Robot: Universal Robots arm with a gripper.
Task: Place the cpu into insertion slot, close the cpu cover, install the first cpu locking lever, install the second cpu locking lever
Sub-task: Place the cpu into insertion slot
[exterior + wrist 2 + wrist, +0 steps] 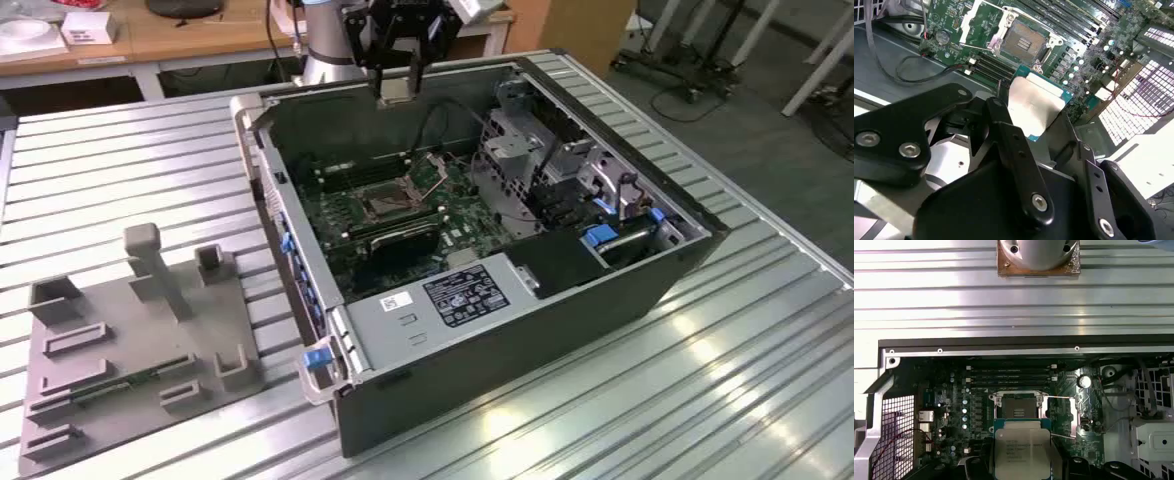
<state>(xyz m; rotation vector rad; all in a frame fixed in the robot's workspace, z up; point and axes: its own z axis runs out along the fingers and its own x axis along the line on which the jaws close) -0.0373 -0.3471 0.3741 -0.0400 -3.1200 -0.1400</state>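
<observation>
The gripper [398, 88] hangs above the far rim of the open computer case [534, 330]. Its jaws are closed on the cpu [1035, 102], pinching two opposite edges. In the second wrist view the chip sits flat between the black jaws, with its silvery metal top bare and a thin green border showing round it. Holding it by the edges looks deliberate, since it keeps the jaws off the underside that has to meet the socket. The chip is in the air, well apart from the board and not yet down inside the case.

Below it the insertion slot [1016, 407] lies bare, its dark square field ringed by the silvery frame. The cpu cover [1061, 416] is swung open to one side on its hinge, which leaves the socket free to take the chip from above. In the first wrist view the chip's edges run roughly square to the socket's frame, which suggests it is being lined up over the opening rather than merely carried.

Beyond the socket run the long black memory slots [1009, 375], and the green motherboard [461, 215] spreads around them. The case lies on its side with the panel off, so the board faces upward and the arm can reach it from overhead. It rests on the ribbed metal tabletop [134, 170]. A grey parts fixture [134, 330] sits on the exterior view's left, close beside the case.
</observation>
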